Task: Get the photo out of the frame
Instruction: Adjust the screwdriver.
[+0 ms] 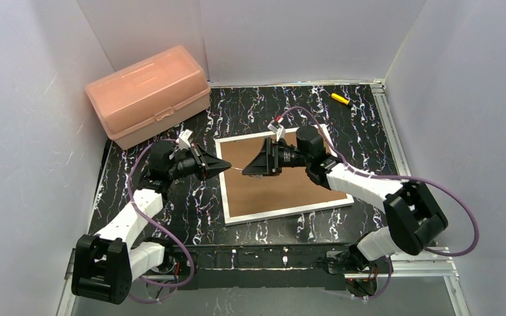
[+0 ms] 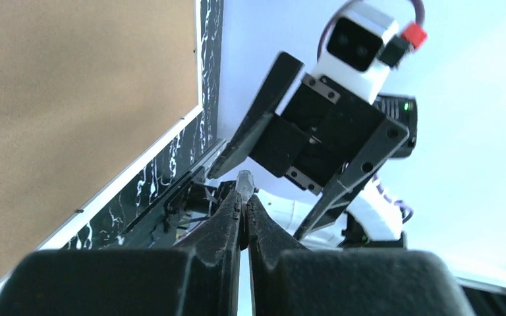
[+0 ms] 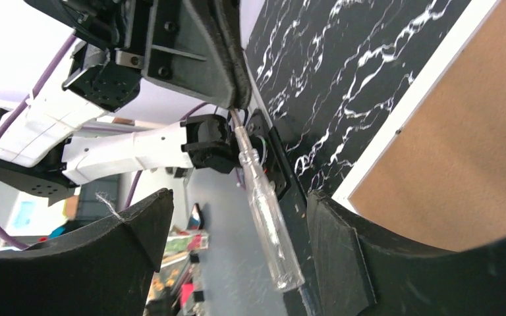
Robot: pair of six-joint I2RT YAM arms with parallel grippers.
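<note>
While the frame [image 1: 283, 192] lies back-up on the table [image 1: 171, 210], both grippers meet over its left edge.
Left gripper [image 1: 226, 166] is pinched shut on the tip of a clear-handled screwdriver [image 3: 270, 230]; right gripper [image 1: 245, 168] stands wide around the handle. Its long axis runs gripper to gripper. The photo is hidden inside the frame, on the right gripper's side.

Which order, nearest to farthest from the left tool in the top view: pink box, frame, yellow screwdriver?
1. Frame, just right of the left tool.
2. Pink box, behind it at far left.
3. Yellow screwdriver, far right corner.
</note>
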